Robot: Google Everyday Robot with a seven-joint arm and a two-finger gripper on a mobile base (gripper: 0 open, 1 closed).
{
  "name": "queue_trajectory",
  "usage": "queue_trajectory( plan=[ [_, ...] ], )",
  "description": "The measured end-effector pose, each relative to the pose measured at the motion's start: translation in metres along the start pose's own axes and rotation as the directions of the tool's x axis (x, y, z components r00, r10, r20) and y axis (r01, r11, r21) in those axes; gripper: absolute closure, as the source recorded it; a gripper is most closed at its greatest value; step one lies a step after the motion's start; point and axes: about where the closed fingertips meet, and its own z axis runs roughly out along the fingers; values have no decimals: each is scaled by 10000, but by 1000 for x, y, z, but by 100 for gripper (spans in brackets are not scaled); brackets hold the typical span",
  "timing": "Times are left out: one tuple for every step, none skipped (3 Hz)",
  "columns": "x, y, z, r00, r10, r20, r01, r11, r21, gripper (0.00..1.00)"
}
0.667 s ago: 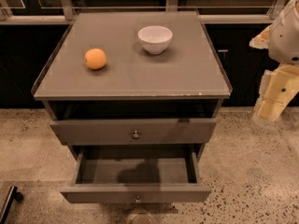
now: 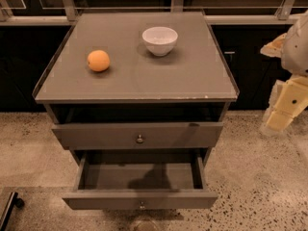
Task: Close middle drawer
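Observation:
The middle drawer is pulled far out of the grey-brown cabinet. Its low flat front has a tiny round knob, and the inside looks empty. Above it, the taller-fronted top drawer with a bigger knob stands slightly out. The lowest drawer is hidden under the open one. My cream-coloured gripper hangs to the right of the cabinet, higher than the top drawer, apart from it and holding nothing that I can see.
An orange and a white bowl sit on the cabinet top. Dark cabinets and a metal rail run behind. The floor is speckled stone. A dark object lies at the lower left.
The gripper has sunk slightly lower at the right. The drawers have not moved.

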Motion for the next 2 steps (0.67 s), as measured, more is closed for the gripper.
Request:
queue_trajectory(
  plan=[
    [23, 23, 41, 9914, 844, 999, -802, 9958, -451, 0],
    [49, 59, 88, 9536, 2345, 1888, -2201, 9709, -943, 0]
  ],
)
